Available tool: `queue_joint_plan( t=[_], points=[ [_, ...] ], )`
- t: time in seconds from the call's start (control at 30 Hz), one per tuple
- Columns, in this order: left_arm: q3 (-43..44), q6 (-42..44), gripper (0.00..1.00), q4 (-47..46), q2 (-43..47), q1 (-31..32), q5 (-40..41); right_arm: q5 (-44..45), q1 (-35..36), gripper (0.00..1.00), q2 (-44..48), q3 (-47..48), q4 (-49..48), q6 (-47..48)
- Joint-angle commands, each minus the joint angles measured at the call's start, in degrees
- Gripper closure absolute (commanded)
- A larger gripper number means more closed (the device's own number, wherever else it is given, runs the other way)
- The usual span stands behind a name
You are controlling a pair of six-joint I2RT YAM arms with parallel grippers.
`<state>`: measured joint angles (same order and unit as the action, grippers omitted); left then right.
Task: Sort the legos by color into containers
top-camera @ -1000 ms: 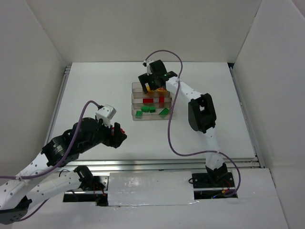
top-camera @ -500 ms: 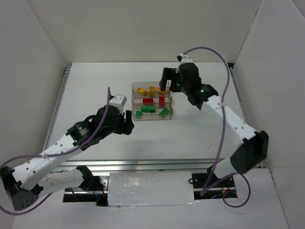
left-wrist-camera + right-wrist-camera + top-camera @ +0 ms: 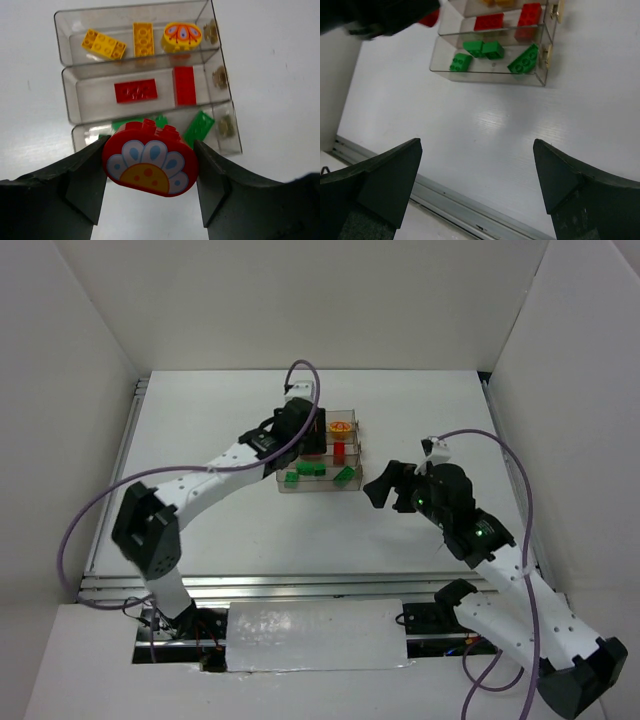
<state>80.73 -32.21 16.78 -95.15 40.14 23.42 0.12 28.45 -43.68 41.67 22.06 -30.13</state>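
Observation:
My left gripper (image 3: 150, 170) is shut on a red rounded lego (image 3: 149, 152) with a flower print, held above the near side of the containers (image 3: 67, 105). The far trough holds two yellow legos (image 3: 104, 43) and a yellow rounded one (image 3: 182, 36). Two red legos (image 3: 135, 92) lie in the middle trough, and green legos (image 3: 200, 127) in the near one. From above, my left gripper (image 3: 308, 440) hangs over the containers (image 3: 356, 445). To their right, my right gripper (image 3: 383, 485) stands open and empty. In the right wrist view the right gripper (image 3: 477, 150) is over bare table, with the green legos (image 3: 482, 48) ahead.
A metal rail (image 3: 300, 585) runs along the table's near edge. White walls (image 3: 80, 390) close in the left, right and back sides. The left arm's purple cable (image 3: 90, 520) loops out over the left side of the table.
My left arm has swung from the near left up over the containers, carrying the red rounded lego. My right arm has pulled back from the containers to the right, still open.

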Motion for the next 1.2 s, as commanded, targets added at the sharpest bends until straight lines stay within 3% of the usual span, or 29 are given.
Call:
queue_joint_plan(
  t=[0.0, 0.1, 0.3, 0.77, 0.8, 0.9, 1.17],
  points=[
    [9.6, -1.7, 0.94, -1.8, -7.7, -0.9, 3.5, -1.6, -0.3, 0.0, 4.8, 0.6, -0.8, -0.5],
    [16.6, -2.7, 0.94, -0.3, -17.7, -1.3, 6.7, -1.1, -0.3, 0.0, 6.3, 1.5, 3.0, 0.3],
    [26.7, -5.1, 0.85, 3.3, -26.7, -2.6, 6.7, -2.1, -0.4, 0.0, 9.2, -0.4, 2.5, 0.4],
    [25.9, -6.7, 0.32, 3.9, -28.3, -3.1, 4.4, -3.1, -0.4, 0.0, 9.3, -0.5, 2.1, 0.9],
    [25.6, -6.8, 0.2, 3.9, -28.2, -3.1, 4.4, -3.0, -0.4, 0.0, 9.3, -0.4, 2.2, 0.9],
    [25.3, -6.7, 0.01, 4.0, -27.2, -3.1, 4.4, -2.8, -0.4, 0.0, 9.1, -0.3, 2.4, 1.0],
    [25.2, -6.8, 0.01, 8.2, -22.9, -3.1, 6.6, -0.7, -0.4, 0.0, 9.8, 1.9, 5.2, 1.1]
  ],
)
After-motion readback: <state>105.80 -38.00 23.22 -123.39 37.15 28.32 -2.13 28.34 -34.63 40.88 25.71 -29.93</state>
